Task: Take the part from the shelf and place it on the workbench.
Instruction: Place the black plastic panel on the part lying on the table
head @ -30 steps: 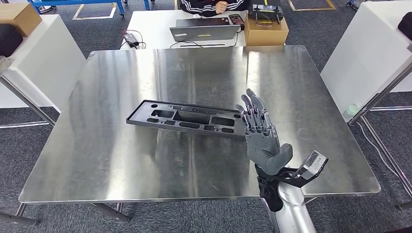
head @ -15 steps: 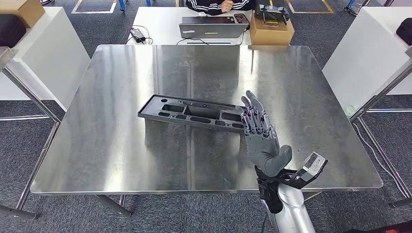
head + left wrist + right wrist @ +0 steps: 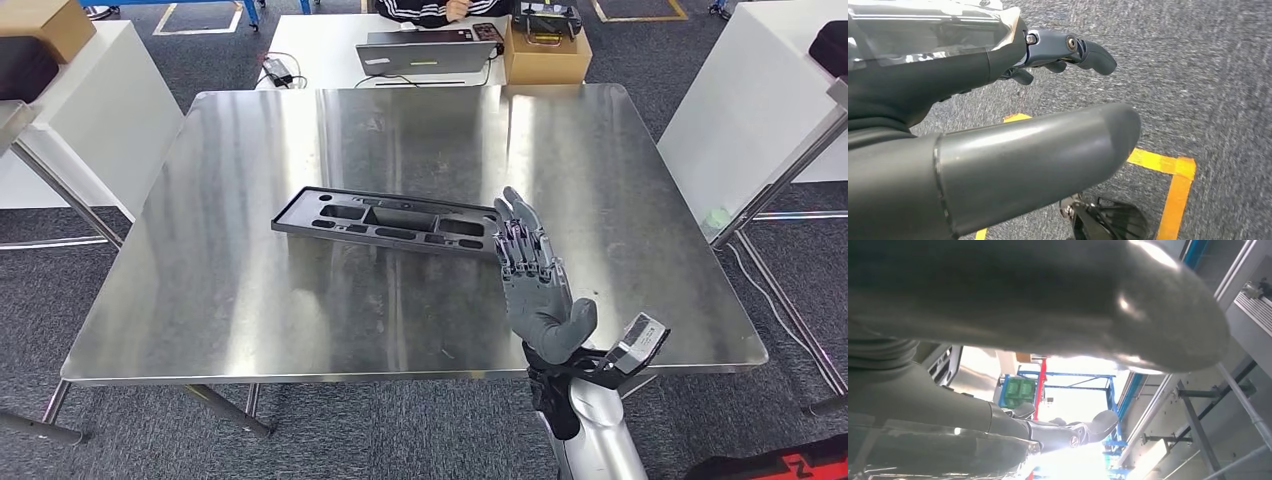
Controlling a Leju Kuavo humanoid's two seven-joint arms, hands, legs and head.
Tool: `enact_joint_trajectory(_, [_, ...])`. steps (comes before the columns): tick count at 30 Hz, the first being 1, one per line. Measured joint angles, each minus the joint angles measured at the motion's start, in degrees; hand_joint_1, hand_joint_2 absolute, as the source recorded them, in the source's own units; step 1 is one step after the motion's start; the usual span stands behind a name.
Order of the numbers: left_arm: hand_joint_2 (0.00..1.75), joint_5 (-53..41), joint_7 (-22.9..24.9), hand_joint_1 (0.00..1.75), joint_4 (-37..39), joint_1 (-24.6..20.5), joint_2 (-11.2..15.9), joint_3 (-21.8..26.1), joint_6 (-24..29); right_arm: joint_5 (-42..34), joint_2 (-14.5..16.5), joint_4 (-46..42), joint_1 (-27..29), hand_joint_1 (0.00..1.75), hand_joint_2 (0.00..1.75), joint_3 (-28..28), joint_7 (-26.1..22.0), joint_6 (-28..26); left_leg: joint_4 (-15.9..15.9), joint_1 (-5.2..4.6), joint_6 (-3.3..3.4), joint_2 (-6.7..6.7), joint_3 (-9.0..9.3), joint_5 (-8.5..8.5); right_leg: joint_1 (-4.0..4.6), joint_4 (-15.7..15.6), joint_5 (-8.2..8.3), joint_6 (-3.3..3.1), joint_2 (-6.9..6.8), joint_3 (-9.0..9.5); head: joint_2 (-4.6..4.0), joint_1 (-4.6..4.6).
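The right hand (image 3: 538, 283) stands over the steel workbench (image 3: 250, 300) with its palm facing up and its fingers (image 3: 520, 235) straight, slightly fanned and holding nothing; the thumb juts toward 3 o'clock. Its fingertips lie just at the right-hand end of the part (image 3: 385, 224), too close to say whether they touch it. In the right wrist view the hand (image 3: 1058, 432) shows its thumb and fingers apart, with bright overhead structure between them.

The part is a long, flat, dark grey tray-like moulding with several rectangular recesses. It lies flat on the workbench near the middle, running from about 9 o'clock to 3 o'clock and tilted a little, so its left end sits farther from the robot.

Bare steel surrounds the part on every side: a wide band toward the near edge at 6 o'clock, broad room toward 9 o'clock, and a deep stretch toward the far edge at 12 o'clock. The right wrist crosses the near edge at about 5 o'clock.

The left hand (image 3: 998, 125) hangs over grey carpet with yellow floor tape (image 3: 1173, 175); its thumb sticks out and its dark fingers (image 3: 1083, 50) curl somewhat, with nothing in them

Beyond the far edge, a white desk (image 3: 320, 45) holds a laptop (image 3: 425, 55) and a cardboard box (image 3: 545, 55), and a seated person (image 3: 440, 10) is behind them
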Motion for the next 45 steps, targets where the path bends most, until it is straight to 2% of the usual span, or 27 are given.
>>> enact_joint_trajectory(3, [0.00, -0.01, -0.01, 0.00, 0.00, -0.12, 0.05, 0.00, -0.07, 0.04, 0.00, -0.02, 0.04, 0.00, 0.00, 0.00, 0.00, -0.09, -10.42, 0.17, 0.19, -0.11, 6.35, 3.49, 0.12, 0.54, 0.28, 0.57, 0.02, -0.62, 0.00, 0.04])
enact_joint_trajectory(5, [0.00, -0.05, -0.02, 0.00, 0.00, -0.16, 0.04, 0.00, -0.14, 0.09, 0.02, -0.04, 0.05, 0.00, 0.00, 0.02, -0.03, -0.13, -12.27, -0.21, 0.77, -0.29, 7.03, 3.71, 0.39, 0.63, 0.64, 1.32, 0.03, -1.02, 0.00, 0.11])
enact_joint_trajectory(8, [0.00, -0.09, -0.06, 0.00, 0.00, -0.15, 0.01, 0.00, -0.19, 0.13, 0.02, -0.05, 0.10, 0.00, 0.00, 0.02, -0.07, -0.19, -12.57, -0.53, 2.29, -0.23, 6.42, 4.74, 0.39, 0.92, 0.74, 2.36, 0.07, -1.69, 0.00, 0.14])
enact_joint_trajectory(9, [0.00, -0.09, -0.12, 0.00, -0.01, -0.16, 0.01, 0.00, -0.21, 0.13, 0.01, -0.07, 0.10, 0.00, 0.00, 0.01, -0.08, -0.24, -12.80, -0.53, 2.90, -0.13, 6.15, 5.20, 0.35, 2.47, -0.41, 2.29, 0.10, -2.46, 0.00, 0.23])
enact_joint_trajectory(11, [0.00, -0.10, -0.25, 0.00, -0.02, -0.18, 0.04, 0.00, -0.31, 0.14, -0.02, -0.11, 0.22, 0.00, 0.00, 0.02, -0.09, -0.30, -12.99, -0.63, 3.73, 0.05, 5.28, 6.04, 0.21, 8.94, -4.45, 1.71, 0.15, -5.20, 0.00, 0.37])
enact_joint_trajectory(13, [0.00, -0.16, -0.38, 0.00, -0.02, -0.17, 0.07, 0.00, -0.51, 0.14, -0.03, -0.13, 0.51, 0.00, 0.00, 0.02, -0.10, -0.31, -12.95, -0.85, 3.98, 0.09, 4.23, 6.76, 0.26, 15.81, -7.80, 1.56, 0.17, -7.53, 0.00, 0.44])
enact_joint_trajectory(14, [0.00, -0.19, -0.45, 0.00, -0.02, -0.15, 0.05, 0.00, -0.59, 0.14, -0.03, -0.14, 0.64, 0.00, 0.00, 0.01, -0.10, -0.32, -12.92, -0.95, 3.97, 0.08, 3.73, 7.12, 0.28, 16.75, -8.28, 1.81, 0.18, -7.34, 0.00, 0.44])
enact_joint_trajectory(15, [0.00, -0.22, -0.54, 0.00, -0.02, -0.13, 0.04, 0.00, -0.65, 0.18, -0.03, -0.19, 0.72, 0.00, 0.00, 0.01, -0.10, -0.34, -12.89, -1.03, 3.91, 0.06, 3.30, 7.45, 0.31, 15.54, -7.96, 2.16, 0.18, -6.05, 0.00, 0.45])
enact_joint_trajectory(17, [0.00, -0.23, -0.76, 0.00, -0.02, -0.11, -0.01, 0.00, -0.67, 0.31, 0.01, -0.49, 0.72, 0.00, 0.00, 0.00, -0.04, -0.39, -12.77, -1.12, 3.61, 0.01, 2.69, 8.06, 0.33, 7.14, -5.92, 2.73, 0.18, -0.44, 0.00, 0.44])
enact_joint_trajectory(19, [0.00, -0.22, -0.90, 0.00, -0.02, -0.13, 0.01, 0.00, -0.67, 0.40, 0.15, -0.92, 0.70, 0.00, 0.00, 0.00, 0.07, -0.39, -12.64, -1.31, 3.08, 0.00, 2.36, 8.53, 0.63, 0.34, -4.27, 2.51, 0.22, 3.41, 0.00, 0.42])
enact_joint_trajectory(21, [0.00, -0.22, -0.93, 0.00, -0.02, -0.12, 0.02, 0.00, -0.67, 0.42, 0.26, -1.17, 0.71, 0.00, 0.00, -0.06, 0.15, -0.42, -12.64, -1.36, 2.39, 0.01, 2.23, 9.00, 1.02, -0.62, -3.67, 1.83, 0.29, 3.55, 0.00, 0.39])
enact_joint_trajectory(23, [0.00, -0.22, -0.94, 0.00, -0.03, -0.08, 0.08, 0.00, -0.66, 0.43, 0.36, -1.30, 0.69, 0.00, 0.00, -0.12, 0.19, -0.44, -12.54, -1.15, 1.71, -0.04, 1.94, 9.20, 0.61, -0.68, -2.98, 1.09, 0.26, 3.36, 0.00, 0.40])
enact_joint_trajectory(24, [0.00, -0.22, -0.94, 0.00, -0.03, -0.06, 0.09, 0.00, -0.66, 0.43, 0.44, -1.37, 0.69, 0.00, 0.00, -0.13, 0.21, -0.44, -11.65, -1.05, 1.39, -0.05, 1.44, 8.27, 0.34, -0.76, -2.55, 0.66, 0.19, 3.24, 0.00, 0.33])
enact_joint_trajectory(26, [0.00, -0.22, -0.94, 0.00, -0.03, -0.05, 0.14, 0.00, -0.66, 0.43, 0.60, -1.45, 0.70, 0.00, 0.00, -0.14, 0.24, -0.44, -6.49, -0.75, 0.76, -0.05, -0.65, 4.11, 0.04, -0.82, -1.75, 0.04, 0.03, 2.77, 0.00, 0.21])
enact_joint_trajectory(27, [0.00, -0.22, -0.94, 0.00, -0.02, -0.04, 0.11, 0.00, -0.67, 0.43, 0.64, -1.47, 0.75, 0.00, 0.00, -0.15, 0.26, -0.43, -2.46, -0.61, 0.41, -0.03, -2.07, 1.57, 0.04, -0.76, -1.44, -0.16, -0.02, 2.31, 0.00, 0.15])
enact_joint_trajectory(28, [0.00, -0.22, -0.94, 0.00, -0.02, -0.04, 0.11, 0.00, -0.67, 0.44, 0.66, -1.46, 0.81, 0.00, 0.00, -0.17, 0.28, -0.43, 1.22, -0.48, 0.12, -0.03, -3.22, -0.25, 0.06, -0.67, -1.22, -0.14, -0.05, 1.90, 0.00, 0.15])
enact_joint_trajectory(29, [0.00, -0.21, -0.96, 0.00, -0.02, -0.03, 0.11, 0.00, -0.68, 0.46, 0.66, -1.46, 0.90, 0.00, 0.00, -0.19, 0.30, -0.42, 3.39, -0.34, -0.09, -0.02, -3.67, -1.03, 0.05, -0.53, -1.06, -0.04, -0.08, 1.55, 0.00, 0.15])
enact_joint_trajectory(30, [0.00, -0.20, -0.99, 0.00, -0.03, -0.02, 0.13, 0.00, -0.68, 0.53, 0.66, -1.46, 1.01, 0.00, 0.00, -0.22, 0.30, -0.42, 3.87, -0.19, -0.24, -0.01, -3.26, -0.96, 0.01, -0.36, -0.93, 0.06, -0.09, 1.24, 0.00, 0.15])
enact_joint_trajectory(31, [0.00, -0.19, -1.03, 0.00, -0.03, -0.03, 0.15, 0.00, -0.69, 0.60, 0.66, -1.46, 1.11, 0.00, 0.00, -0.24, 0.31, -0.40, 1.67, -0.02, -0.34, 0.01, -1.52, 0.21, -0.07, -0.15, -0.87, 0.18, -0.08, 1.01, 0.00, 0.14])
enact_joint_trajectory(33, [0.00, -0.17, -1.11, 0.00, -0.03, -0.08, 0.22, 0.00, -0.69, 0.69, 0.66, -1.48, 1.19, 0.00, 0.00, -0.29, 0.31, -0.35, -6.13, 0.24, -0.42, -0.02, 3.51, 3.01, -0.07, 0.41, -0.85, 0.41, -0.06, 0.62, 0.00, 0.13])
enact_joint_trajectory(35, [0.00, -0.13, -1.19, 0.00, -0.03, -0.15, 0.27, 0.00, -0.69, 0.70, 0.67, -1.54, 1.17, 0.00, 0.00, -0.33, 0.31, -0.29, -11.09, 0.11, 0.00, -0.19, 6.18, 4.21, 0.19, 0.87, -0.64, 1.00, -0.03, 0.09, 0.00, 0.21])
enact_joint_trajectory(38, [0.00, -0.05, -1.15, 0.00, -0.03, -0.17, 0.28, 0.00, -0.69, 0.69, 0.72, -1.60, 1.14, 0.00, 0.00, -0.40, 0.31, -0.15, -11.85, -0.35, 1.62, -0.21, 5.69, 4.90, 0.29, 0.84, -0.08, 2.33, 0.01, -0.71, 0.00, 0.28])
enact_joint_trajectory(39, [0.00, -0.03, -1.11, 0.00, -0.03, -0.19, 0.27, 0.00, -0.69, 0.69, 0.73, -1.60, 1.12, 0.00, 0.00, -0.47, 0.31, -0.11, -12.14, -0.42, 2.30, -0.13, 5.49, 5.35, 0.29, 1.40, -0.62, 2.50, 0.04, -1.15, 0.00, 0.31])
enact_joint_trajectory(40, [0.00, -0.01, -1.07, 0.00, -0.03, -0.21, 0.28, 0.00, -0.68, 0.69, 0.74, -1.60, 1.08, 0.00, 0.00, -0.54, 0.31, -0.09, -12.45, -0.41, 2.96, -0.04, 5.25, 5.83, 0.27, 2.84, -1.79, 2.41, 0.07, -1.84, 0.00, 0.35])
enact_joint_trajectory(42, [0.00, 0.05, -1.01, 0.00, -0.04, -0.25, 0.31, 0.00, -0.66, 0.69, 0.74, -1.60, 1.06, 0.00, 0.00, -0.64, 0.31, -0.03, -12.64, -0.57, 3.77, 0.06, 4.42, 6.61, 0.22, 9.29, -5.85, 1.76, 0.11, -4.40, 0.00, 0.46])
enact_joint_trajectory(44, [0.00, 0.12, -0.95, 0.00, -0.04, -0.24, 0.32, 0.00, -0.64, 0.69, 0.73, -1.60, 1.06, 0.00, 0.00, -0.69, 0.31, 0.02, -12.60, -0.82, 4.01, 0.08, 3.36, 7.34, 0.24, 15.83, -8.85, 1.66, 0.14, -6.45, 0.00, 0.47])
enact_joint_trajectory(45, [0.00, 0.16, -0.92, 0.00, -0.04, -0.23, 0.30, 0.00, -0.64, 0.69, 0.71, -1.60, 1.06, 0.00, 0.00, -0.72, 0.31, 0.03, -12.57, -0.94, 4.01, 0.07, 2.85, 7.73, 0.27, 16.38, -8.98, 1.95, 0.14, -6.06, 0.00, 0.46])
